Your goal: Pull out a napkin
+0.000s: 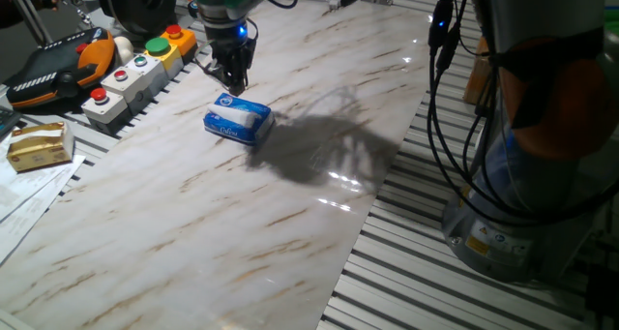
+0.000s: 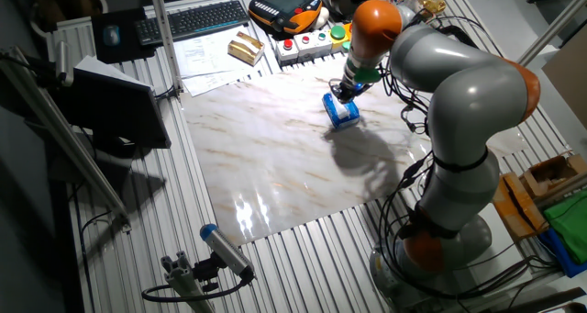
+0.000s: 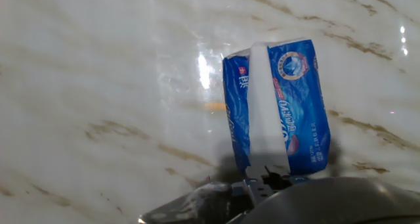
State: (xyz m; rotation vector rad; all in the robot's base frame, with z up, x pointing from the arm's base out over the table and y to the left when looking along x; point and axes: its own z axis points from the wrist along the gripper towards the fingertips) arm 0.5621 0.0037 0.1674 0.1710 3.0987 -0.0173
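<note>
I see the blue tissue pack (image 1: 238, 119) lying flat on the marble table (image 1: 193, 224), left of centre toward its far edge. The napkin (image 3: 267, 106) shows as a white strip across the pack's top. My gripper (image 1: 233, 76) hovers just beyond the pack; its jaws are closed.

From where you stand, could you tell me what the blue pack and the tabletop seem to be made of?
The blue pack: probably thin glossy plastic film, since it creases and shines. The white strip along its top looks like matte soft paper. The tabletop: a marble-patterned sheet, glossy, mirroring lamps; stone or laminate, unclear.
</note>
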